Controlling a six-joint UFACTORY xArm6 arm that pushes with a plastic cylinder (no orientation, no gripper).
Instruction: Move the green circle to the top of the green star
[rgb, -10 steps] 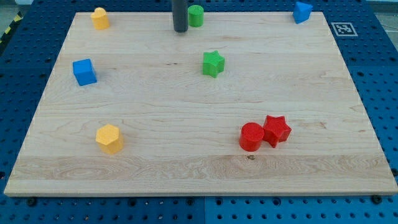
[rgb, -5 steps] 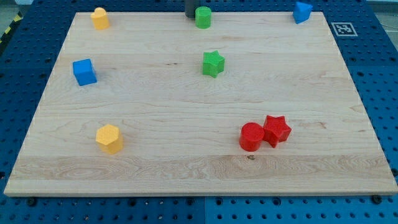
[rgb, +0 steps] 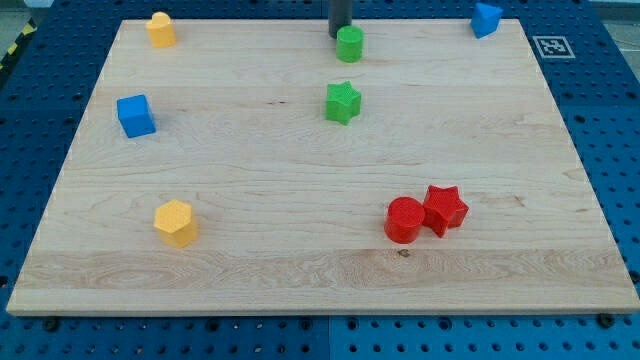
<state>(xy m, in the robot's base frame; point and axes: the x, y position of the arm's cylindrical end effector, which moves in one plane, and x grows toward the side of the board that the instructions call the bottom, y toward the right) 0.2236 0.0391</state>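
Observation:
The green circle (rgb: 350, 44) stands near the board's top edge, a little right of centre. The green star (rgb: 343, 102) lies just below it, with a gap of bare wood between them. My tip (rgb: 340, 36) is the lower end of the dark rod that comes down from the view's top. It stands right against the green circle's upper left side.
A yellow block (rgb: 160, 29) sits at the top left and a blue block (rgb: 487, 18) at the top right. A blue cube (rgb: 135, 115) is at the left, a yellow hexagon (rgb: 175, 222) at the lower left. A red circle (rgb: 405, 219) touches a red star (rgb: 445, 208) at the lower right.
My tip moved up and then to the right behind the green circle. The green circle slid right and down, and now stands above the green star.

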